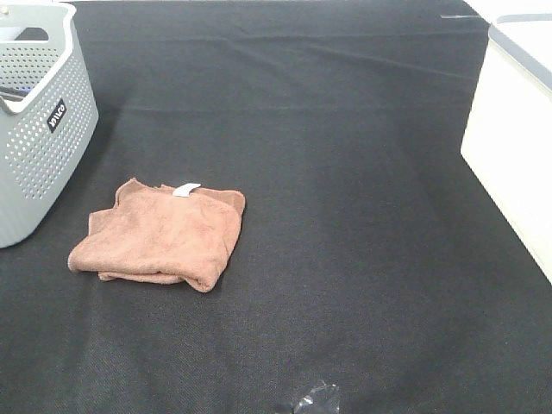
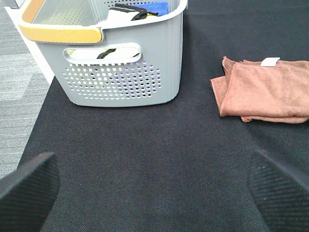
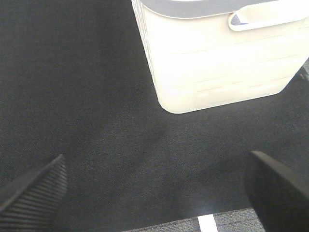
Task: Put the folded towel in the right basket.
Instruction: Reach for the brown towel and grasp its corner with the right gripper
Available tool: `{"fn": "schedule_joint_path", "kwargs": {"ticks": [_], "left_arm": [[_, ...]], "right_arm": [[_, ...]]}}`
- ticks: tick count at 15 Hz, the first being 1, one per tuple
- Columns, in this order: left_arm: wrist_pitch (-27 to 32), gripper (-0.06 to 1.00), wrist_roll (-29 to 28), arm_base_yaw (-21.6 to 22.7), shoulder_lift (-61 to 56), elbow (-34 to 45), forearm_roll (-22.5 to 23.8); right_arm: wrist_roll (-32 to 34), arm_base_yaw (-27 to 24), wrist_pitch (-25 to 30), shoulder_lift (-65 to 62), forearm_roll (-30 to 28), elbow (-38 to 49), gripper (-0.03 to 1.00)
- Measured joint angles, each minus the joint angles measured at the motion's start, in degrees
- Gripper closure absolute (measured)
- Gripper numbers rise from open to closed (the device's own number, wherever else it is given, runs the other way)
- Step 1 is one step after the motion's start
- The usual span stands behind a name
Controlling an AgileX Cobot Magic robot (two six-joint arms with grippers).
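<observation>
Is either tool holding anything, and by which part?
Nothing is held. The left tool and right tool are both open and empty; the folded towel lies on the mat.

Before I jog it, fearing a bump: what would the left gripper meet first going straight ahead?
Probably the grey basket, at its perforated wall, though depth is unclear. The towel lies off that line.

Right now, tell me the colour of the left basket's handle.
The handle is orange, on the grey basket; the left wrist view shows it best.
</observation>
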Motion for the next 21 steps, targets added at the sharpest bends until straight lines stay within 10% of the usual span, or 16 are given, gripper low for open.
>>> {"fn": "schedule_joint_path", "kwargs": {"ticks": [21], "left_arm": [[0.00,-0.04,0.00,0.00,0.00,0.00,0.00]], "right_arm": [[-0.06,0.00,0.00,0.00,0.00,0.00,0.01]]}}
